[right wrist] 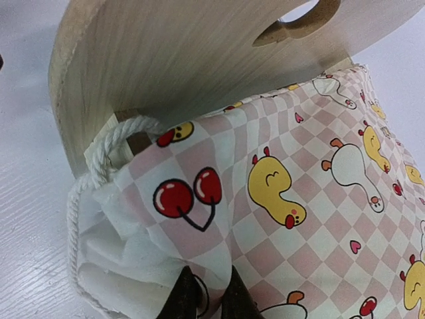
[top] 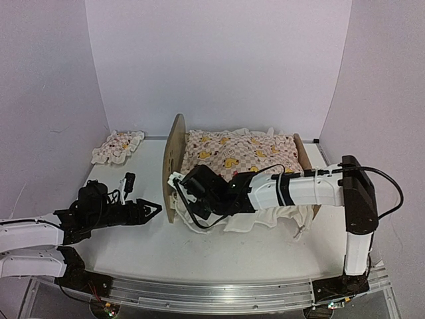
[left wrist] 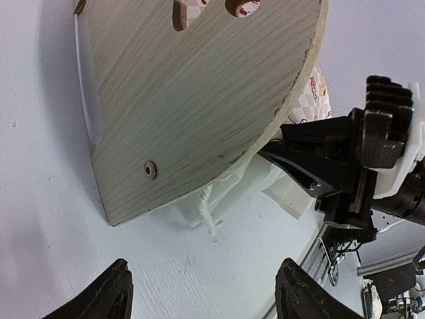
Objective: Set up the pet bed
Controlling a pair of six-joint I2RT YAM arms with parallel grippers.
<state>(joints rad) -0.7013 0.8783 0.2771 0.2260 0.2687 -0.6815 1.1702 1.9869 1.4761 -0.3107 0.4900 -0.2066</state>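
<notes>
The plywood pet bed stands mid-table with its rounded headboard to the left. The pink checkered duck-print cover lies over it and hides the striped base. My right gripper is shut on a fold of the cover at the near corner by the headboard, next to a white cord. My left gripper is open and empty above the table, just left of the headboard. Its two fingertips frame bare table below a hanging white cord.
The small matching ruffled pillow lies at the back left of the table. White walls close in the back and sides. A metal rail runs along the near edge. Cover ruffles hang over the bed's near side.
</notes>
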